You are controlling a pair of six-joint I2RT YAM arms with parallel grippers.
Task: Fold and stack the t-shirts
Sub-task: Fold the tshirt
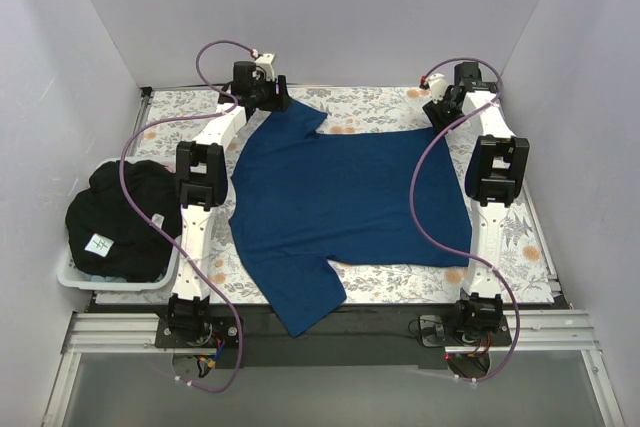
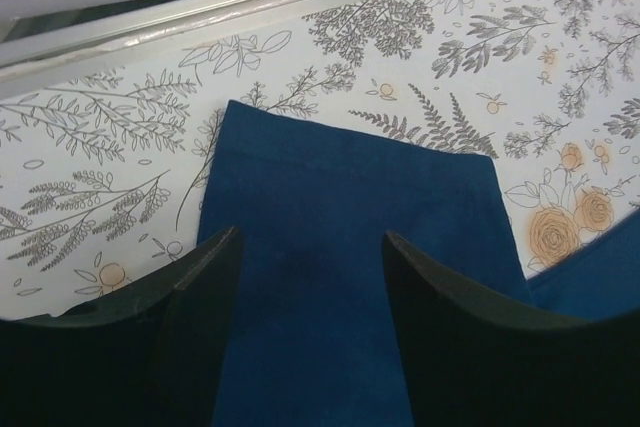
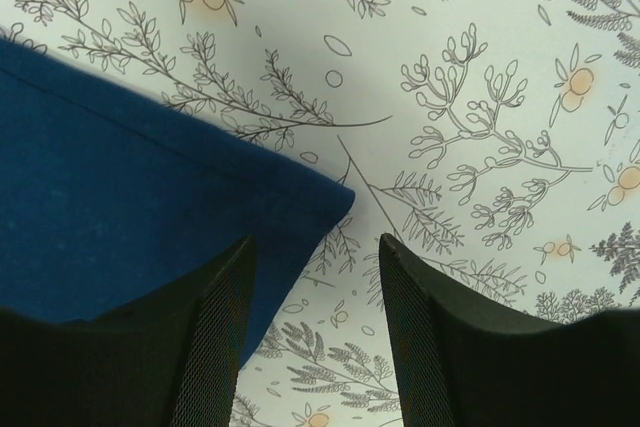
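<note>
A plain dark royal blue t-shirt [image 1: 345, 197] lies spread flat on the floral cloth, one sleeve at the far left and one hanging over the near edge. My left gripper [image 1: 268, 97] is open above the far sleeve [image 2: 340, 217], its fingers [image 2: 200, 287] straddling the cloth. My right gripper [image 1: 437, 112] is open over the shirt's far right hem corner [image 3: 300, 192], with the corner just between and ahead of the fingers [image 3: 225, 297]. A black t-shirt with a small white tag [image 1: 120, 217] is heaped in the bin at left.
The white floral-patterned cloth [image 1: 380, 107] covers the table. A white bin [image 1: 120, 282] sits at the left edge holding the black shirt. Grey walls enclose the back and sides. A metal rail [image 2: 200, 7] runs along the table's far edge.
</note>
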